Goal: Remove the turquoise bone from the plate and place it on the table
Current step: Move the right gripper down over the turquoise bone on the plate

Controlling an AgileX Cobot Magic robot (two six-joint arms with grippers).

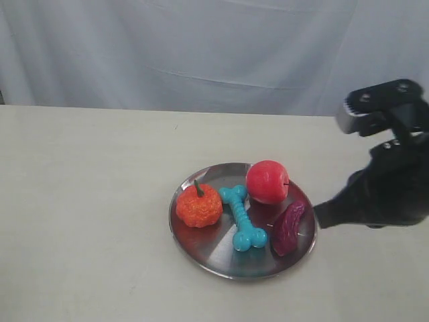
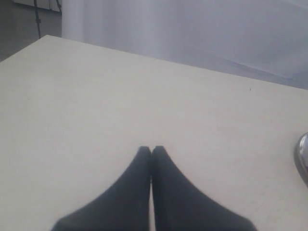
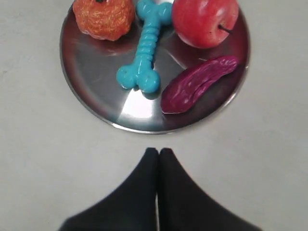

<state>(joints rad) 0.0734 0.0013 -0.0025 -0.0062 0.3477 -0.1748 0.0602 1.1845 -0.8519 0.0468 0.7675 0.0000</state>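
Note:
The turquoise bone lies in the middle of the round silver plate, which rests on the beige table. My right gripper is shut and empty, its tips just off the plate's right rim above the table. My left gripper is shut with nothing in it over bare table; it does not show in the exterior view, and only a sliver of the plate's rim appears at the edge of its view.
Also on the plate are an orange pumpkin toy left of the bone, a red apple, and a dark purple-red oblong toy on the right. A pale curtain hangs behind the table.

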